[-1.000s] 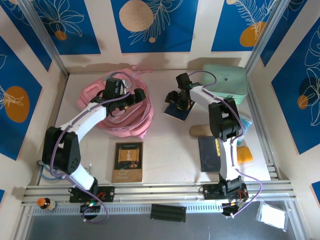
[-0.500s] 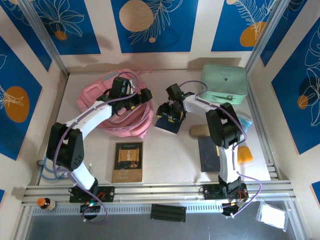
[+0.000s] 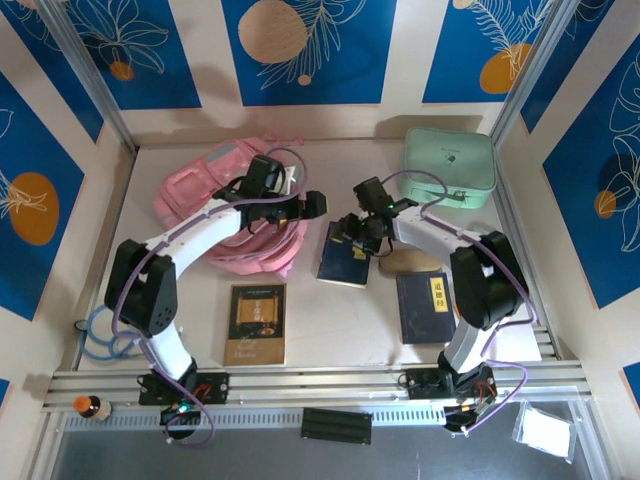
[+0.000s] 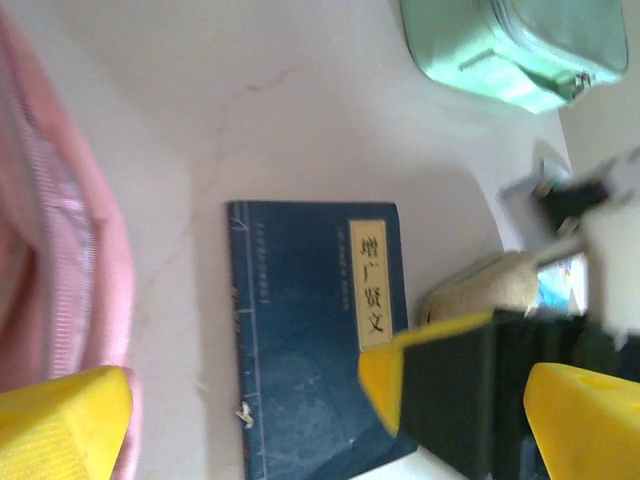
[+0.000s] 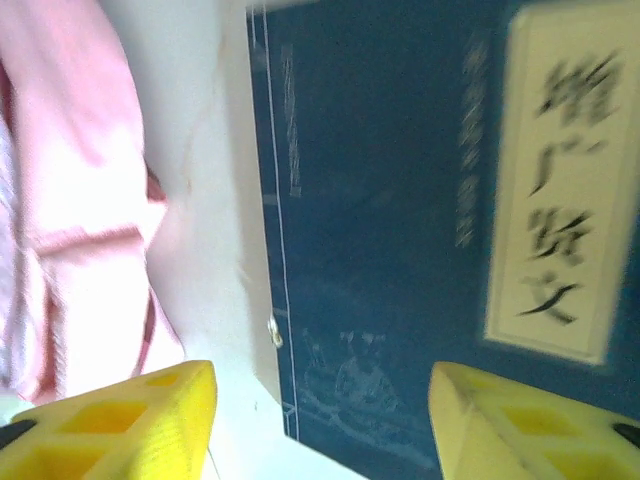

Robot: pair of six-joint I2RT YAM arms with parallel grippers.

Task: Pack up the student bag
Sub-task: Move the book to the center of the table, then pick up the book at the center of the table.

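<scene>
The pink student bag slumps at the table's far left, with the left arm reaching across it. We see the left gripper spread wide just off the bag's right edge. The right gripper hangs over a dark blue book, fingers apart, pinching nothing. The pale table looks faintly marbled, and blue leaf-print panels line the walls.

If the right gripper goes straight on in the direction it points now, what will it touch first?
Most likely the dark blue book: the right gripper points down at its cover, jaws apart, with nothing between them. How close it is to the cover, I cannot tell.
</scene>
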